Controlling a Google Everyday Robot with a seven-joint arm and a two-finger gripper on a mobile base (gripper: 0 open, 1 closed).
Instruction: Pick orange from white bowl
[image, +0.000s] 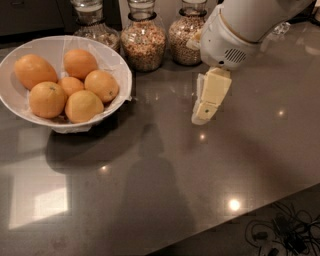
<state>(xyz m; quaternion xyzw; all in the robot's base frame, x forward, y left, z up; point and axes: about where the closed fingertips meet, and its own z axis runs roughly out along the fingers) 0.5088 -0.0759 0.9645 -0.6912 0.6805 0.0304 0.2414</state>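
The white bowl (122, 70) with a crinkled white lining stands at the left of the dark counter. It holds several orange fruits. The orange (35, 71), the largest and slightly oval, lies at the bowl's back left. Smaller rounder oranges (101, 85) and a paler yellowish fruit (84, 106) lie beside it. My gripper (202, 116) hangs cream-coloured from the white arm (235, 30), pointing down over the counter. It is well to the right of the bowl, apart from it, and holds nothing I can see.
Three glass jars of grains stand along the back: one behind the bowl (95, 25), one in the middle (144, 37), one beside the arm (185, 35). The counter's front edge (220, 227) runs across the lower right, with cables (280, 232) on the floor below.
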